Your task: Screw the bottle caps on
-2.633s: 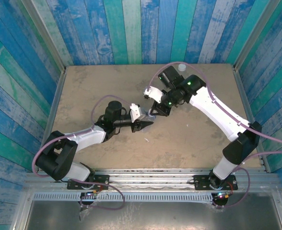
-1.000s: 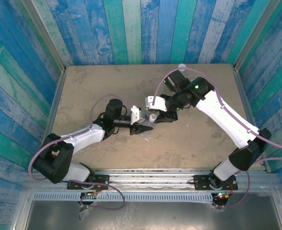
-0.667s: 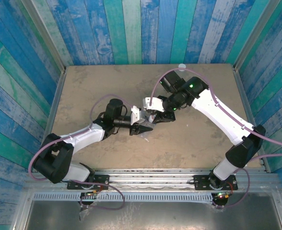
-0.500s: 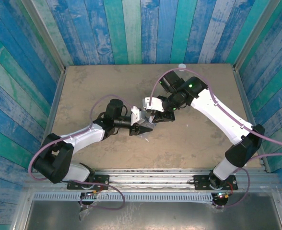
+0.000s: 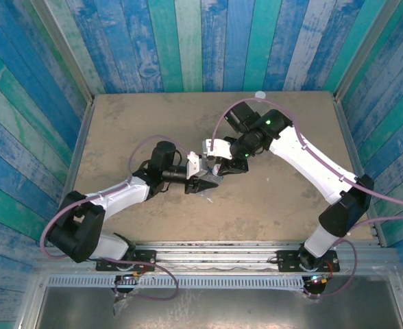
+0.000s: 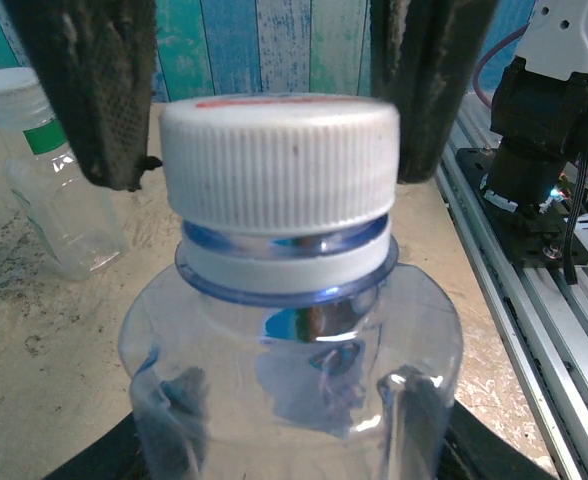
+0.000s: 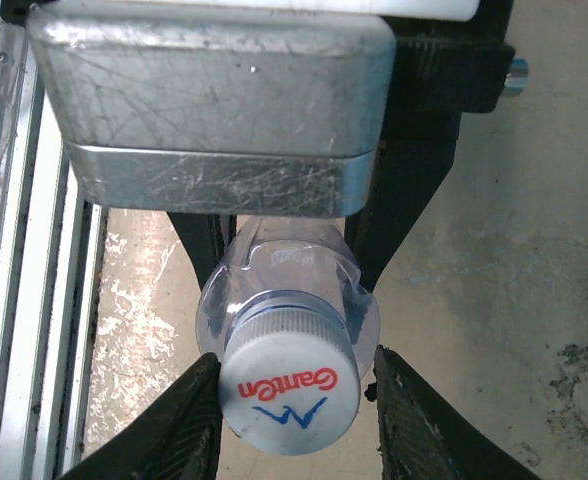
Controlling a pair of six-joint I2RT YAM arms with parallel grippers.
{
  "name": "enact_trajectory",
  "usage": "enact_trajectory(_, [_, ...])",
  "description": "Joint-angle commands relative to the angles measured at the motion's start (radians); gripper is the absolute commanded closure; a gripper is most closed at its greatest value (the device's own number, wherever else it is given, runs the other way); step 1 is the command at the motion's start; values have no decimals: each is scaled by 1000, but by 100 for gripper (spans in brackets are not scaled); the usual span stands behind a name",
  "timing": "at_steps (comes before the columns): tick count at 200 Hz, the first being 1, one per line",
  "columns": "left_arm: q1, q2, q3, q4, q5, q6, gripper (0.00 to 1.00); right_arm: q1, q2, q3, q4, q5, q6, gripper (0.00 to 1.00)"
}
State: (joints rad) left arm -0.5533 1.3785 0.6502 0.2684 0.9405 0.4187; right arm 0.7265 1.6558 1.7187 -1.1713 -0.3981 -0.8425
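Blue-tinted bottle (image 6: 294, 345) upright, cap (image 6: 279, 160) uppermost (logo skyward), left end effector pinching it

Count: 2 arms, left arm (image 5: 119, 195) and right arm (image 5: 304, 154), with 2 grippers, left gripper (image 5: 210, 181) and right gripper (image 7: 292, 400), on 1 table (image 5: 133, 123). Bottles I can make out: 2, one blue-tinted bottle (image 6: 294, 380) and one green-label bottle (image 6: 59, 200). Caps: 2, both white, one per bottle: red-blue-marked cap (image 7: 292, 385) on the blue-tinted one, plain cap (image 6: 12, 92) on the green-label one.
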Motion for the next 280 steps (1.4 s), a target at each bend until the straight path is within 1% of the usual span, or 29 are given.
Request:
enact_trajectory(1, [0,-57,21,11,21,13,53,8,4,18,-4,4,11,62])
enact_trajectory(24, [0,-56,14,35,-7,-3,53,8,1,15,-4,-4,29,66])
enact_trajectory(50, [0,-61,-3,118,-98,-48,53,8,7,12,0,-1,126,70])
enact_trajectory(70, [0,-66,-16,202,-205,-86,53,7,17,12,16,43,308,72])
enact_trajectory(80, [-1,-67,-18,240,-266,-102,53,8,19,8,31,87,429,73])
enact_trajectory(93, [-2,-64,-11,248,-316,-92,53,8,25,5,48,157,614,75])
enact_trajectory(103, [-2,-62,-5,256,-344,-87,53,8,32,6,48,193,755,75])
enact_trajectory(113, [-2,-61,-3,262,-364,-77,53,7,41,4,46,237,909,78])
enact_trajectory(127, [-3,-62,0,257,-378,-55,53,8,56,7,27,270,1102,80])
enact_trajectory(139, [-5,-63,6,230,-379,-33,53,9,67,13,16,271,1190,80])
enact_trajectory(155, [-4,-67,1,207,-353,-10,53,9,72,24,17,255,1221,78])
enact_trajectory(167, [-5,-71,-6,197,-335,-7,53,8,72,39,19,245,1200,75])
enact_trajectory(175, [-5,-75,-9,184,-318,-5,53,8,69,50,18,239,1168,71])
enact_trajectory(188, [-5,-80,-13,159,-292,-2,52,-3,55,62,21,196,1101,59])
enact_trajectory(197, [-5,-85,-21,150,-271,-3,52,-10,42,68,27,158,1021,50])
enact_trajectory(208, [-5,-86,-26,135,-241,-3,52,-12,21,68,33,126,934,43])
enact_trajectory(221, [-5,-88,-28,112,-207,-2,52,-13,-9,58,33,62,752,34])
enact_trajectory(236, [-5,-99,-35,99,-168,-1,52,-14,-53,23,32,46,558,29])
enact_trajectory(254, [-4,-107,-37,92,-123,-4,52,-13,-107,-32,33,39,320,25])
enact_trajectory(271, [-5,-93,-18,89,-78,-25,52,-14,-162,-80,32,-43,53,23])
enact_trajectory(280, [-5,-86,0,67,-55,-26,52,-13,-188,-97,64,-57,-16,23])
